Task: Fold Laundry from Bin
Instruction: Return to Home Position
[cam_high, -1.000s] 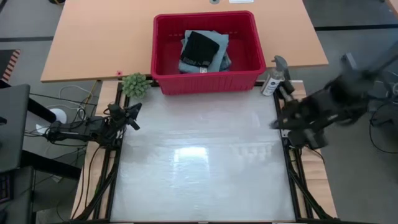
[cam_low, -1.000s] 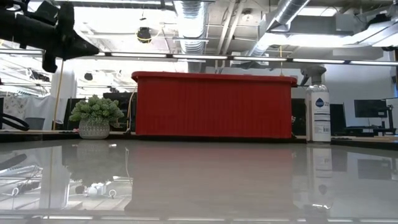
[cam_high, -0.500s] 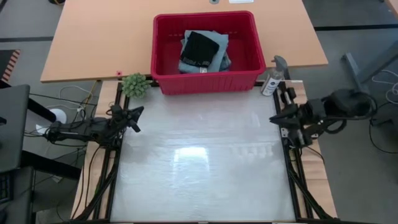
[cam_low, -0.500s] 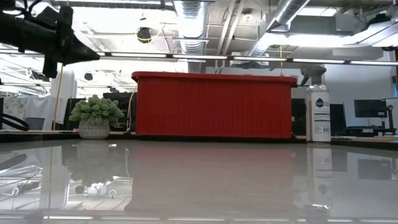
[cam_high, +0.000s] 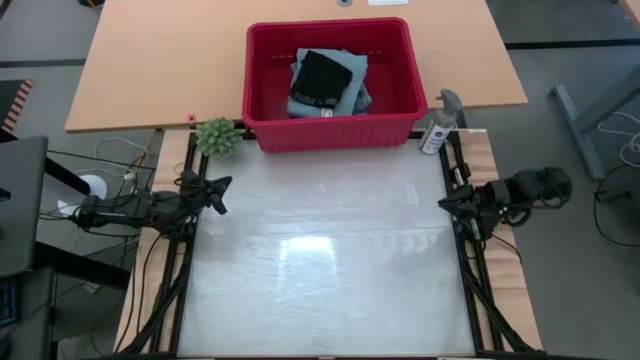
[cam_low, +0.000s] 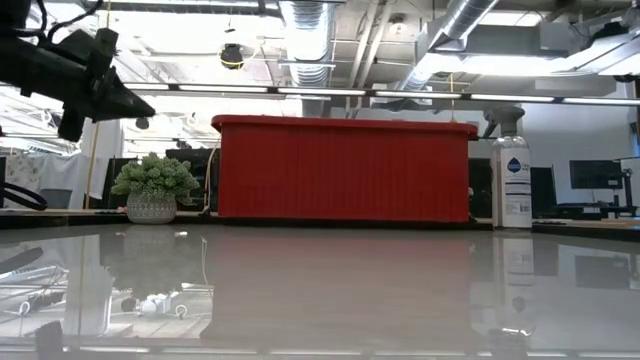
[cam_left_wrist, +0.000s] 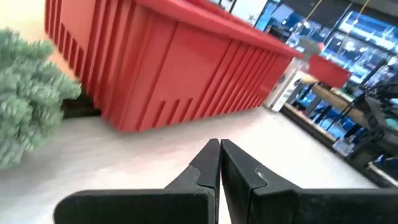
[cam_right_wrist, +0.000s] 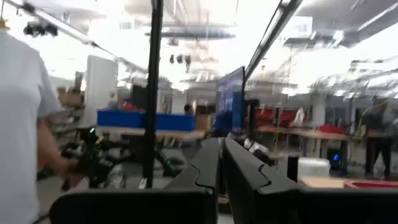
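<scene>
Open workshop. Exposed silver ducts (cam_low: 305, 35) run overhead under a brightly lit ceiling (cam_low: 180, 30). Pale wood desk (cam_high: 150, 70) beyond glossy white tabletop (cam_high: 320, 270). Potted plant (cam_low: 152, 188) far left, spray bottle (cam_low: 515, 180) far right. Monitor (cam_low: 595, 175) behind. Grey floor (cam_high: 570, 300).

The red bin (cam_high: 331, 82) stands upright at the table's far edge, holding the folded laundry (cam_high: 328, 84) (a black piece atop light blue denim)

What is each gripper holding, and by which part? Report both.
Nothing is held. The left gripper, at the left edge of the table, and the right gripper, at its right edge, are shut on nothing. The laundry lies in the red bin.
</scene>
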